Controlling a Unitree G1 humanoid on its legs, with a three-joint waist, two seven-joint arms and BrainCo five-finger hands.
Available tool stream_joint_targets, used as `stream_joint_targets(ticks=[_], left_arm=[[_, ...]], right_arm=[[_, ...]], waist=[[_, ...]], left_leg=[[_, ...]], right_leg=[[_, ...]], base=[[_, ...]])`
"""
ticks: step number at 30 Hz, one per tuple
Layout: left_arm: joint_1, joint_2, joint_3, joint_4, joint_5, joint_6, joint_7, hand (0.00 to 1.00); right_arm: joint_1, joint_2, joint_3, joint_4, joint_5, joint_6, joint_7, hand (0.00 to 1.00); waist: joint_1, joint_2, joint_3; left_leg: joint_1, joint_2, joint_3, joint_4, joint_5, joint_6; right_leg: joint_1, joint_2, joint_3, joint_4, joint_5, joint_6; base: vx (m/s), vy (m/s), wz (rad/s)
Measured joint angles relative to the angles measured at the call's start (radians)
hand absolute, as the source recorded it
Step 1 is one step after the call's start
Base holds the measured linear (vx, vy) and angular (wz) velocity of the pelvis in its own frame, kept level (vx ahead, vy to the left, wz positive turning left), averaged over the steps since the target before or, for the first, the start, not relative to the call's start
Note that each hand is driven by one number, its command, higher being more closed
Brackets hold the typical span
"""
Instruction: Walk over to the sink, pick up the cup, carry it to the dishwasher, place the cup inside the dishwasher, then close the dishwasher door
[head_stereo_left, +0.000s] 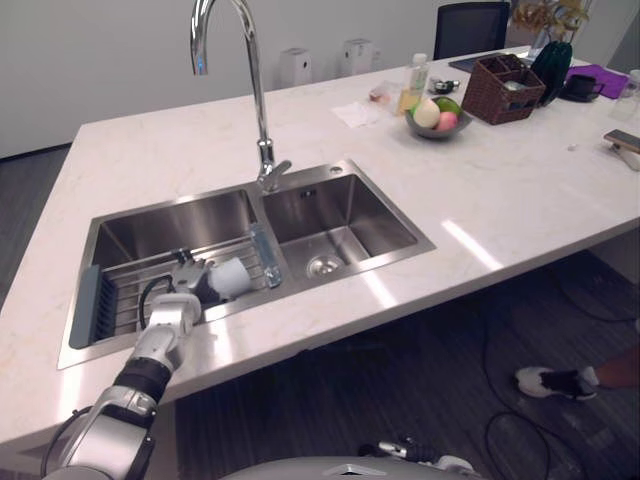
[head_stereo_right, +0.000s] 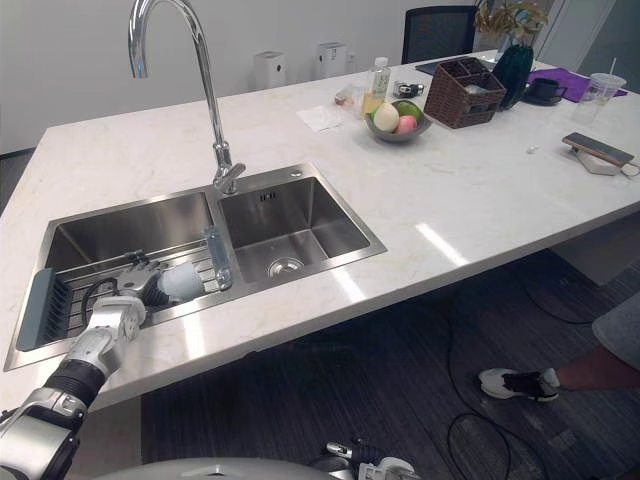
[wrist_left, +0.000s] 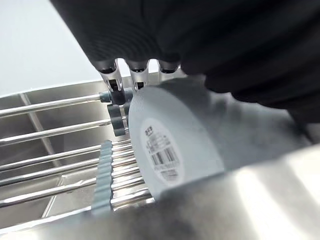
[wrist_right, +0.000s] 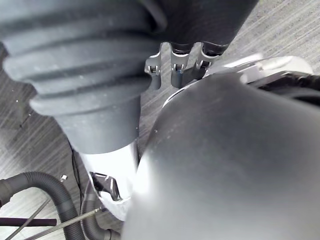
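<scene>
Over the drying rack (head_stereo_left: 125, 295) in the sink (head_stereo_left: 340, 205), the left hand (head_stereo_left: 190, 280) had its fingers just starting to close on the cup (head_stereo_left: 233, 277), which lay sideways, so approach looked done, leaving grasp, lift, carry, dishwasher loading and door closing.

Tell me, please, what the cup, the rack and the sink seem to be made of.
The cup: pale grey, matte, opaque, with a paper label on its base; plastic or ceramic, unclear. The rack: bright metal rods, mirror reflections. The sink: stainless steel, it seems, by its brushed silver sheen.
</scene>
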Motion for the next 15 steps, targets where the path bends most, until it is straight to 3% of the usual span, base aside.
stream_joint_targets(ticks=[9, 15], left_arm=[[-0.004, -0.010, 0.000, 0.001, 0.019, 0.036, -0.015, 1.00], [-0.003, -0.022, 0.000, 0.017, 0.018, 0.045, 0.018, 1.00]], right_arm=[[-0.009, 0.000, 0.001, 0.005, 0.000, 0.001, 0.015, 0.00], [-0.011, -0.001, 0.001, 0.010, 0.000, 0.003, 0.015, 0.00]], waist=[[0.001, -0.004, 0.002], [0.002, -0.004, 0.002]], left_leg=[[-0.001, 0.002, 0.001, 0.014, -0.011, -0.002], [0.000, 0.002, 0.001, 0.014, -0.012, -0.003]], right_leg=[[0.004, 0.000, 0.003, 0.000, -0.001, 0.001], [0.009, 0.000, 0.003, 0.000, -0.002, 0.001]], base=[[0.00, 0.000, 0.00], [0.00, 0.000, 0.00]])
